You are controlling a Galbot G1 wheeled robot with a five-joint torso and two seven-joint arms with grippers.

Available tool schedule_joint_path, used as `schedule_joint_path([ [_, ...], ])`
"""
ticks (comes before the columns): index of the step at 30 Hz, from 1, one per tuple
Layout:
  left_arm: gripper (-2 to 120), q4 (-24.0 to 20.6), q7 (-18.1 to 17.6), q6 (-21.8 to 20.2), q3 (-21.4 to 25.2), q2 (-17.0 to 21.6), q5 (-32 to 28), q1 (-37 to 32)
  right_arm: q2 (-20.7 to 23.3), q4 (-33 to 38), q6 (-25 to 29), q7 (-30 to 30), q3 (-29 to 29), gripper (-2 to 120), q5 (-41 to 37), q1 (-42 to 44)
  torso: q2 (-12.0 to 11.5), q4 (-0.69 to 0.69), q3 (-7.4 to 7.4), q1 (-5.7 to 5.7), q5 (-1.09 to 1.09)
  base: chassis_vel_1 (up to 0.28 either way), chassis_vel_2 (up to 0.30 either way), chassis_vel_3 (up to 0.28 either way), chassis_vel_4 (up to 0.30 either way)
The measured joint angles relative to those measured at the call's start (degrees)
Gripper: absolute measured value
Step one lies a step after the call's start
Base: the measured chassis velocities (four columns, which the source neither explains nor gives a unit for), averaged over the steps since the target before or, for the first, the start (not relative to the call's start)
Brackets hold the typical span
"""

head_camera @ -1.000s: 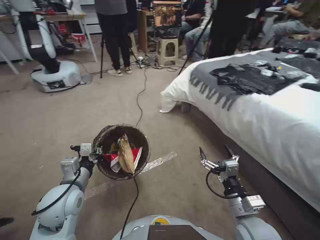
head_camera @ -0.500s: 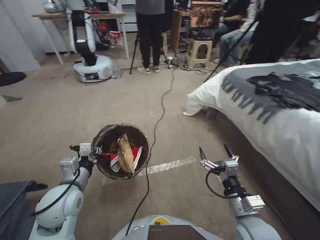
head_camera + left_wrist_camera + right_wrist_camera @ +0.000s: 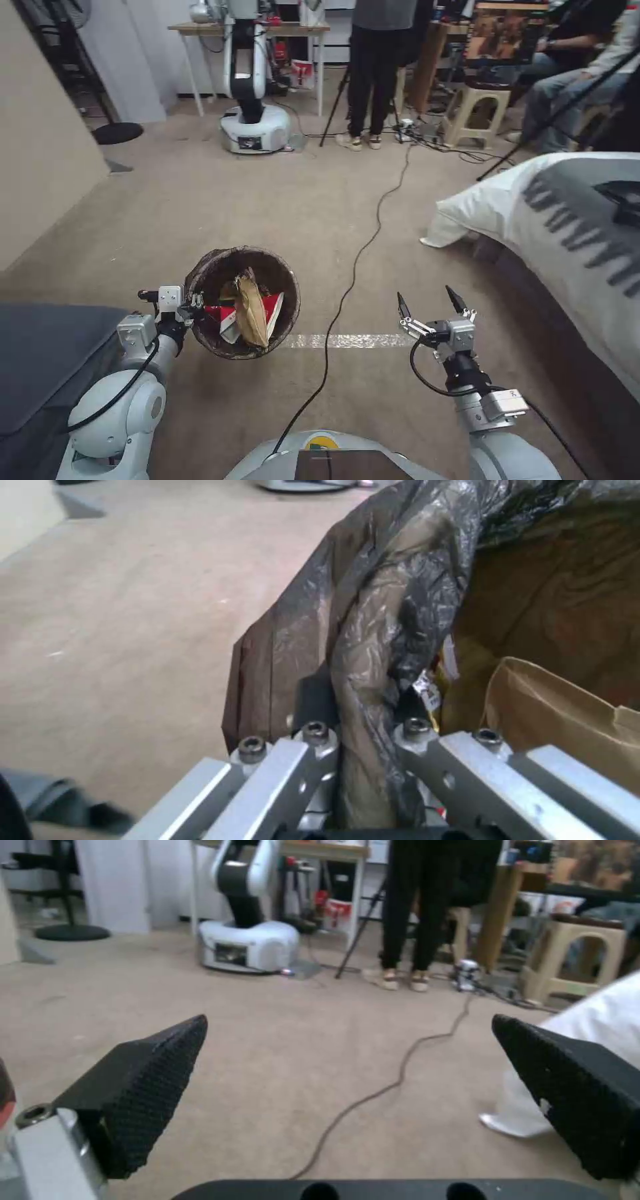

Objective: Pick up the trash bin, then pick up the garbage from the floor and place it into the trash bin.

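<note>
So we've got the trash bin (image 3: 243, 303) hanging off our left pincer (image 3: 192, 308), which is clamped on the near-left part of the rim. In the left wrist view you can see the fingers (image 3: 313, 700) pinching the bag-covered rim, one outside the wall and one inside, with the crinkly dark liner bunched between them. The bin is held up off the floor (image 3: 200, 207), in front of our left shoulder, mouth facing up.

Inside it there's already garbage (image 3: 250, 313): a crumpled brown paper bag (image 3: 252, 313) standing roughly upright in the middle, with red-and-white packaging pressed against it on both sides. There's a bit of yellow behind the bag but we can't tell what it is.

Our right pincer (image 3: 430, 303) is out in front of the right shoulder, well apart from the bin, jaws spread wide with nothing between them. The right wrist view shows the two black textured pads (image 3: 143, 1085) far apart, carpet and a cable beyond them.

A black cable (image 3: 360, 247) runs across the floor between the two arms, crossing a pale tape line (image 3: 353, 341). The bed (image 3: 580, 227) with its white cover sits off to our right, and another white robot (image 3: 253, 100) stands farther back by a tabletop (image 3: 247, 28).
</note>
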State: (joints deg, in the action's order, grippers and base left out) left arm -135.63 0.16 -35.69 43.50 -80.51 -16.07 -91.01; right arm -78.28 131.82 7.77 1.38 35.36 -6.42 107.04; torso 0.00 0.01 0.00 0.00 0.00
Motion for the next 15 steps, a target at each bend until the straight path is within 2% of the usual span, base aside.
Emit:
schedule_joint_path([
  [3, 3, 0.1, 0.0, 0.1, -0.2, 0.0, 0.1, 0.0, 0.0, 0.0, 0.0, 0.0, 0.1, 100, 0.0, 0.0, 0.0, 0.02, 0.0, 0.0, 0.0, 0.09, 0.088, 0.093, 0.083],
  [9, 3, 0.4, 0.0, 0.3, -0.6, -0.1, 0.2, 0.1, 0.0, 0.0, 0.0, 0.0, 0.4, 100, 0.0, 0.3, 0.0, -0.05, 0.0, 0.0, -0.01, 0.004, 0.008, 0.007, 0.012],
  [15, 3, 0.3, 0.0, 0.2, -0.7, 0.2, 0.2, 0.0, -0.2, 0.1, 0.0, -0.1, 0.5, 100, 0.0, 0.3, 0.0, -0.02, 0.0, 0.0, 0.0, 0.0, 0.0, 0.0, 0.0],
])
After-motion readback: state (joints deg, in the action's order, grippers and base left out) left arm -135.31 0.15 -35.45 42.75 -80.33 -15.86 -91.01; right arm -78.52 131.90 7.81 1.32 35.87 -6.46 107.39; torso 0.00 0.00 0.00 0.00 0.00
